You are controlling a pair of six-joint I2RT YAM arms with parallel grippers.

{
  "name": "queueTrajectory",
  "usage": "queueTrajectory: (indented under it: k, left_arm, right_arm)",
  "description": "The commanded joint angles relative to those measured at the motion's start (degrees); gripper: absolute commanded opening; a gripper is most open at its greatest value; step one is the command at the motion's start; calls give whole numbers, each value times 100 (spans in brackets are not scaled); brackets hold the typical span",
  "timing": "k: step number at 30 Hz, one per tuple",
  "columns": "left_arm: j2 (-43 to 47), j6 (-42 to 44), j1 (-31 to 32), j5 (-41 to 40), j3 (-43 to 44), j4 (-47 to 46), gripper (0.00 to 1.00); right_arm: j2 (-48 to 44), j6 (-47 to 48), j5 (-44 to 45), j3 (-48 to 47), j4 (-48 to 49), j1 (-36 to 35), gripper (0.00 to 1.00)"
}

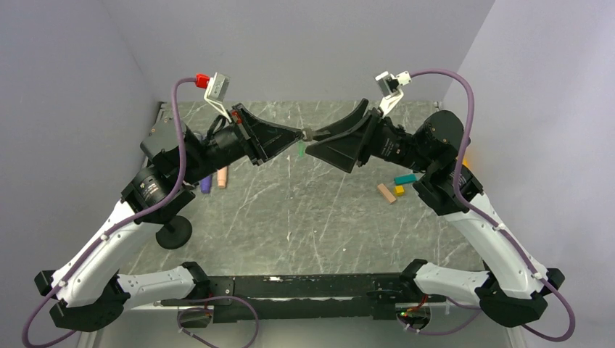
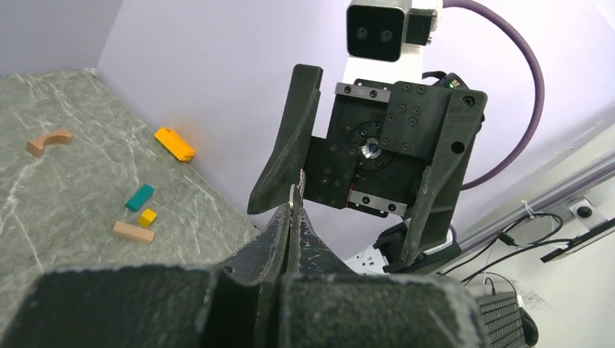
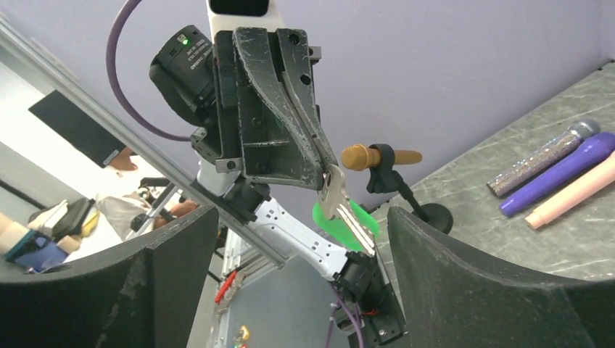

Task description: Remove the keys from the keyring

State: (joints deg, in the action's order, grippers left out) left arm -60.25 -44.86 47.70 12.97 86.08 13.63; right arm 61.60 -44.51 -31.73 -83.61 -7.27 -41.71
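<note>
Above the grey marble table (image 1: 290,217), the left gripper (image 3: 323,170) pinches the keys (image 3: 335,196). A silver blade slants down and to the right, with a green tag (image 3: 325,220) behind it. The right gripper (image 1: 313,143) is spread wide on either side, apart from the blade. Three microphones (image 3: 558,175) lie beyond. Overhead, the keys show as a silver-grey piece with a green speck, and small blocks (image 1: 395,187) lie to the right.
</note>
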Motion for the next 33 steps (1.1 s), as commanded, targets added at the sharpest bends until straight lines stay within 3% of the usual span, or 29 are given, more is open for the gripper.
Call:
queueTrajectory:
  k: [1,5,9,20,26,33]
  left_arm:
    - [83,-15,4,-332,40,-198,0]
    - [183,-35,0,-577,-49,-266,0]
    - [262,-141,4,-857,-197,-375,0]
    - [166,-221,3,-913,-160,-574,0]
    - [261,-212,4,-960,-235,-502,0]
    - [305,-225,5,-935,-303,-467,0]
  right_arm:
    - [-252,-40,186,-53,111,37,91]
    - [-508,-414,249,555,587,32,89]
    - [-434,-687,132,728,1036,35,74]
    - [174,-454,98,153,960,34,60]
    - [353,-434,75,8,1082,33,44]
    - [409,-416,91,-85,1094,38,38]
